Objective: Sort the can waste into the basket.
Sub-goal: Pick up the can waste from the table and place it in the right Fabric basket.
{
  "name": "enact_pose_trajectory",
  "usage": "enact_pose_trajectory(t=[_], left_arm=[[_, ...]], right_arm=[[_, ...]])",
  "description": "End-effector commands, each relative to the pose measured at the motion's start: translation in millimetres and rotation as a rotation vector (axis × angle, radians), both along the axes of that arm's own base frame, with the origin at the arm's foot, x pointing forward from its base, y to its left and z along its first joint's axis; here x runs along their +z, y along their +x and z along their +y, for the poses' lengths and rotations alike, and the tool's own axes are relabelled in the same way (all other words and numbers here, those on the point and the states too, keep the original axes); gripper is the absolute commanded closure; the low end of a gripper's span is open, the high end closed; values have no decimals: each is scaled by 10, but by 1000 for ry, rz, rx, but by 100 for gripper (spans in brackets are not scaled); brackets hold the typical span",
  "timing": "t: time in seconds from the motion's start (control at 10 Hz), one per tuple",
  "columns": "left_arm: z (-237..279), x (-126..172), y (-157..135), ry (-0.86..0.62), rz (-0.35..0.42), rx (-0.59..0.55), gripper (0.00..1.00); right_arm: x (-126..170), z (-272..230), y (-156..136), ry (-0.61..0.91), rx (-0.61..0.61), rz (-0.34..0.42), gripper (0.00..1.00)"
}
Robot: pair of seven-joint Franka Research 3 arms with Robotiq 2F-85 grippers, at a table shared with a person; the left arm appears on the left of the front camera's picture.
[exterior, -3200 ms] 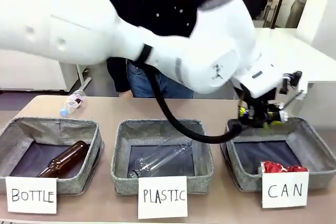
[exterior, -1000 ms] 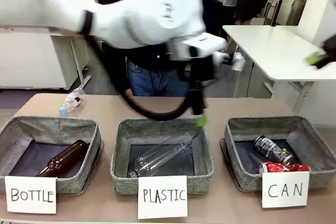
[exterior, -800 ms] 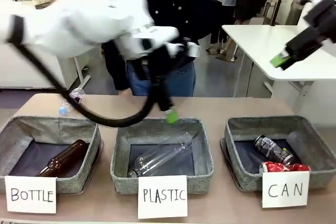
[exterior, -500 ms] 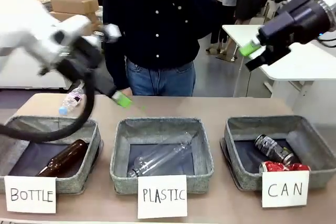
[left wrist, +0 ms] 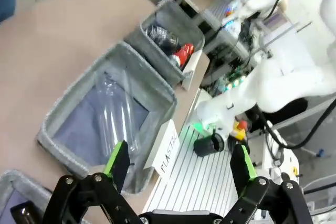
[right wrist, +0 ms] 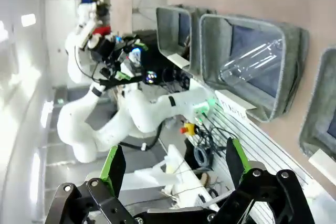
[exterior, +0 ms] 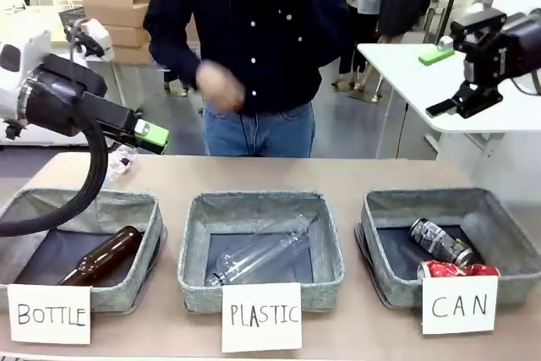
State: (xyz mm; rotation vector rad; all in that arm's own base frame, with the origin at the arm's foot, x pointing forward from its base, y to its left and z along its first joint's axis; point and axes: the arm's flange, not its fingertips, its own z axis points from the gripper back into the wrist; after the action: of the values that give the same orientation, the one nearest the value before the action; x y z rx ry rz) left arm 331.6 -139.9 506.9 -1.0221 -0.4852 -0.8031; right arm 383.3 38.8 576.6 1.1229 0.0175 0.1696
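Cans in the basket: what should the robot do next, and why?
Probably just park both arms. The red can and the dark can both lie inside the basket marked CAN, and the left gripper and right gripper are open and hold nothing.

I find the air over the PLASTIC and CAN baskets open. The left gripper (left wrist: pixel 179 158) hangs high at the left side and the right gripper (exterior: pixel 434 82) high at the right, both with fingers spread. The left arm's black cable (exterior: pixel 89 183) droops across the far left corner of the BOTTLE basket (exterior: pixel 84 200). In the CAN basket (exterior: pixel 423 202), the black can (exterior: pixel 439 241) and red can (exterior: pixel 452 270) occupy the front right, and the left of its floor is bare. A person's hand (exterior: pixel 221 86) hovers beyond the table's far edge.
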Motion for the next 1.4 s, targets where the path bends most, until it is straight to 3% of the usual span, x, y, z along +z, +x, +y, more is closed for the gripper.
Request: enact_pose_trajectory(t=[0.0,1.3], left_arm=[[-77,40,82,59,0,-22,0],[-77,40,82,59,0,-22,0]], right_arm=[[40,270,-91,-8,85,-91,0],[40,270,-91,-8,85,-91,0]])
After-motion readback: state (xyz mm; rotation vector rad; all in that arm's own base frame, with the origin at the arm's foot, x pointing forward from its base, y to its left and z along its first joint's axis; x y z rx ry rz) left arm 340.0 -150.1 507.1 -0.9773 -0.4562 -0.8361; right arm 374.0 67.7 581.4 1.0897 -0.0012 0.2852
